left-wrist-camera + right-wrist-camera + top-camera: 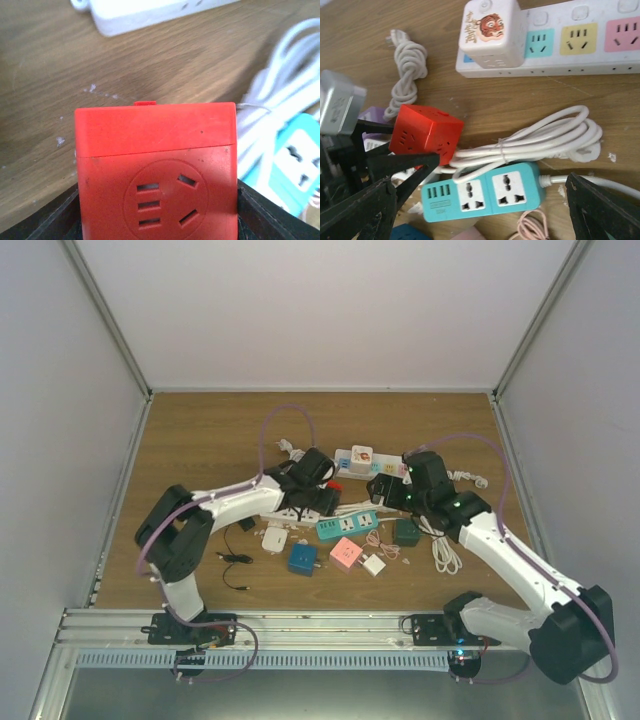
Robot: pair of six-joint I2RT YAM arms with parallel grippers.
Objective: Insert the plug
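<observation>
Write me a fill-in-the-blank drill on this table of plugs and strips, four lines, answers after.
1. The cube between the left jaws is ___.
2. The tiger adapter is plugged into the ___ strip.
3. The teal strip shows ___ large sockets.
4. The right jaws hold ___.
Answers: red; white; two; nothing.

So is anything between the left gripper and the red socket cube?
Nothing visible. The red socket cube already sits between the left gripper fingers; whether they press it yet is unclear. The bundled white cable lies beside it.
</observation>
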